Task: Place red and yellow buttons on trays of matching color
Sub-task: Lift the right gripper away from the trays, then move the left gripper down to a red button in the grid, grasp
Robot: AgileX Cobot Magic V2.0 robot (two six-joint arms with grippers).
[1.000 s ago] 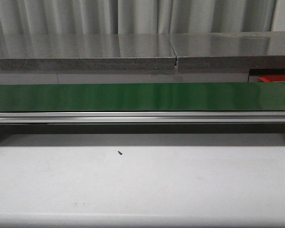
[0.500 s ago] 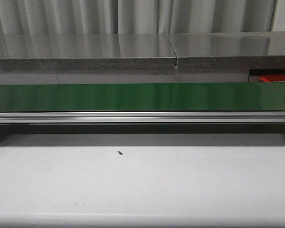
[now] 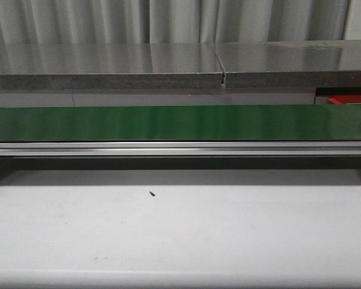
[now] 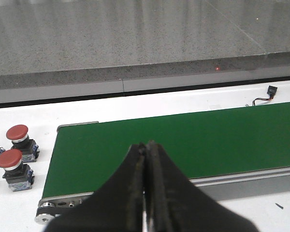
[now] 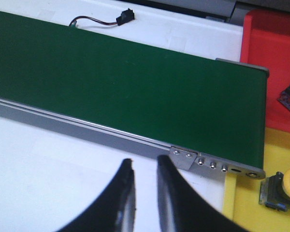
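Two red buttons (image 4: 17, 133) (image 4: 10, 160) on the white table (image 3: 180, 235), just beside the end of the green conveyor belt (image 4: 183, 145), seen from the left wrist. At the frame edge next to them, a small piece of something yellow, too little to name. One yellow button (image 5: 287, 181) on the yellow tray (image 5: 244, 203), at the other end of the belt. One red tray (image 5: 273, 58) touching the yellow one; on it only the corner of a dark object, cut by the frame.

Left gripper (image 4: 146, 193): fingers pressed together, nothing between. Right gripper (image 5: 144, 186): fingers a little apart, holding nothing, above the table near the belt's metal rail.

One belt, empty. Behind it a grey stone ledge (image 3: 108, 66) and pale curtain (image 3: 168, 21). One small black speck (image 3: 151, 193) on the table.
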